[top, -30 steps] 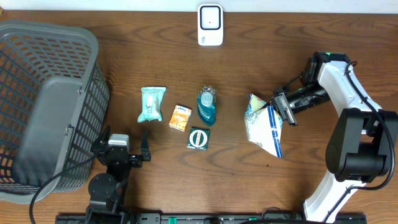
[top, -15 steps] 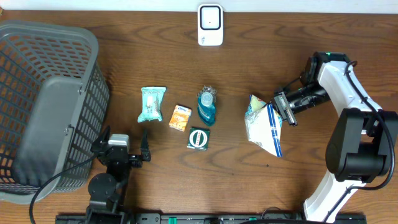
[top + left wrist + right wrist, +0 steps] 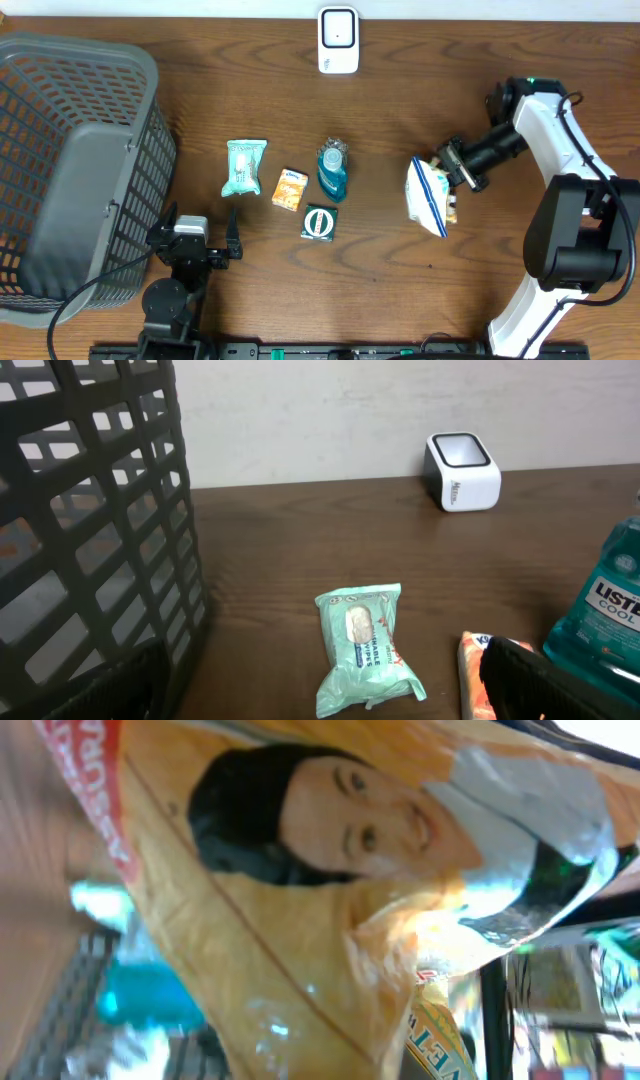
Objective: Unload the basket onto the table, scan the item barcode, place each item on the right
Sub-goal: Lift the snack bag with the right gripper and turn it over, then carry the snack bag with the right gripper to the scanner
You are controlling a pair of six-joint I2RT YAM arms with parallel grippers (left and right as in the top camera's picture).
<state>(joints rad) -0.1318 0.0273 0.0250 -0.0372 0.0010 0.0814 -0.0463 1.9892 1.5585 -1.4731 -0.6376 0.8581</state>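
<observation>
Right fingers [image 3: 453, 163] tight on the bag [image 3: 428, 195], now on edge rather than flat; left fingers [image 3: 232, 228] wide apart.

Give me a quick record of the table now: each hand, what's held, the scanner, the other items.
right hand: shut on the bag
bag: white and blue, held right of centre
left hand: open, empty, beside the basket
scanner: white, back edge of the table, untouched
other items: wipes pack, orange packet, mouthwash bottle, green tin, mid-table
basket: grey, far left
</observation>
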